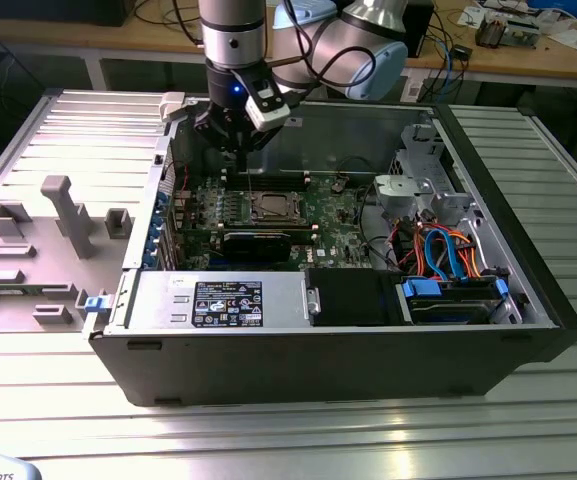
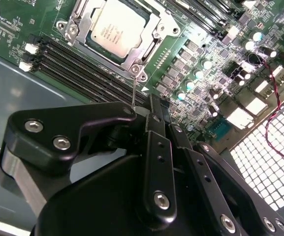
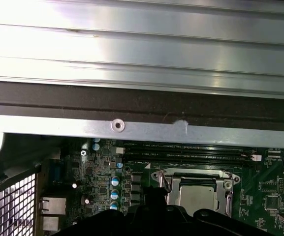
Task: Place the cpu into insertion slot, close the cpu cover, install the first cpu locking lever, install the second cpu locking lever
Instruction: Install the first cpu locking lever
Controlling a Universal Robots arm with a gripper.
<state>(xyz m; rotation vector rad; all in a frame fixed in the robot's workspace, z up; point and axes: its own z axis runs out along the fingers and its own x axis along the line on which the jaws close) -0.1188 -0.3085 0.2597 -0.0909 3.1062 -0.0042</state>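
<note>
Jaws: drawn together on the gripper (image 1: 240, 150), fingertips meeting in the second wrist view (image 2: 154, 104); no chip was held between them.
Cpu (image 2: 116, 28): seated flat in the insertion slot (image 2: 71, 28) on the green board (image 1: 338, 225).
Cpu cover (image 2: 150, 48): lay down over the chip's edges, framing its metal top.
Locking lever (image 2: 133, 91): a thin wire standing upright from the socket corner, long axis 12 to 6 o'clock in the exterior view, tip at the fingertips; whether it was pinched could not be told.
Bearing: in the exterior view the cpu (image 1: 271, 208) lay at about 5 o'clock from the jaws, near and below.
</note>
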